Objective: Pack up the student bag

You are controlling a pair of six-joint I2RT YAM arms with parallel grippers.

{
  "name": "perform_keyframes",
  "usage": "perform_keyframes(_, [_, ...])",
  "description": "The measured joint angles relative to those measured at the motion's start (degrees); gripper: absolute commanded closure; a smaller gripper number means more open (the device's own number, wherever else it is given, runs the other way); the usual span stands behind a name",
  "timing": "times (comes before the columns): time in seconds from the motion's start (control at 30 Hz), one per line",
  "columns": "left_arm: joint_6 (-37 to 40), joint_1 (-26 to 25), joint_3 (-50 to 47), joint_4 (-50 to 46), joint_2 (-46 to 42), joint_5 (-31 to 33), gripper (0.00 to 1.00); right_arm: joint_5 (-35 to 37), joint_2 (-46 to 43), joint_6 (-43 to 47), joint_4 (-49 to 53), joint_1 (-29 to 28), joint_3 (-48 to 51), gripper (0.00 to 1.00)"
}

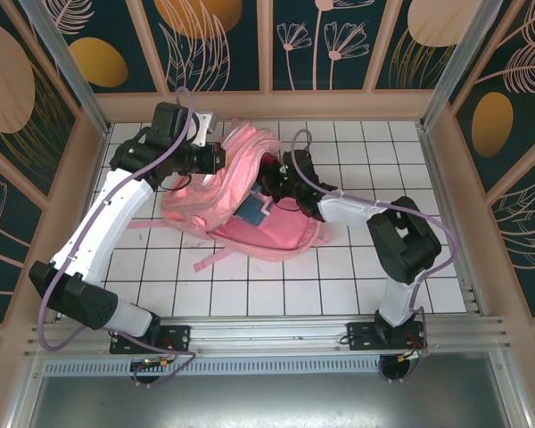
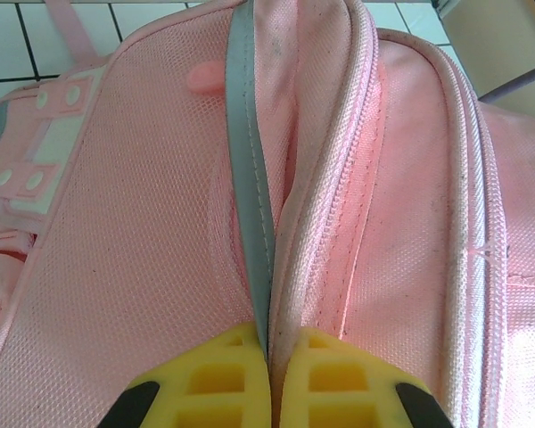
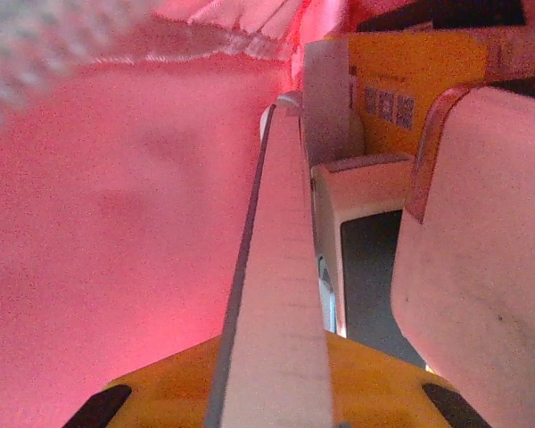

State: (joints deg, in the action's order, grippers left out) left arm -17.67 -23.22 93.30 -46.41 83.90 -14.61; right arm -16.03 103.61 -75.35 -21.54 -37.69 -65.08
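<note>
At the far middle of the white tiled counter [image 1: 276,285], the large soft pink fabric student bag [image 1: 285,239] lies slumped, its mouth gaping toward the right arm. The left tool [image 2: 269,374] is pinched together on a raised fold of the bag's outer fabric. Its yellow fingers [image 2: 216,382] clamp right where the grey reflective stripe [image 2: 246,169] meets the pink zip seam [image 2: 325,187]. That lifts the far-left edge of the bag.

Over on the other side, the right tool [image 3: 269,388] is down inside the opening, with pink lining [image 3: 116,223] close along its left. It is closed on a thin flat white slab [image 3: 276,267], held edge-on and running straight ahead. It's tight in there: a yellow printed card box [image 3: 428,80] stands just beyond, and a pale rounded panel [image 3: 481,285] crowds the right side. Another pale item with a dark face stands between the slab and that panel.

From above, a blue flat item [image 1: 250,211] shows in the bag's mouth. A pink strap [image 1: 207,259] trails off the near edge onto the tiles. Only the nearest strip of the counter lies open, along with the far-right corner. The bag's far edge sits near the wooden rail [image 1: 267,105] at the back.
</note>
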Motion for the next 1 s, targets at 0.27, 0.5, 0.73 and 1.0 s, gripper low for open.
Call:
perform_keyframes(0.27, [-0.46,0.11,-0.02,-0.07,-0.15,0.09,1.0,0.55,-1.09,0.0,1.16,-0.63,-2.08,1.0])
perform_keyframes(0.5, [-1.05,0.48,-0.02,-0.02,-0.15,0.04,1.0,0.87,-1.42,1.09,3.15,-2.25,-4.96,1.0])
perform_keyframes(0.73, [-2.14,1.01,-0.09,0.79,-0.15,0.09,1.0,1.6,5.64,1.97,6.58,-2.47,-13.88,0.86])
perform_keyframes(1.0, [-3.13,1.11,-1.22,1.68,-0.31,0.28,1.0,2.51,13.6,5.9,13.07,-2.71,-21.57,0.42])
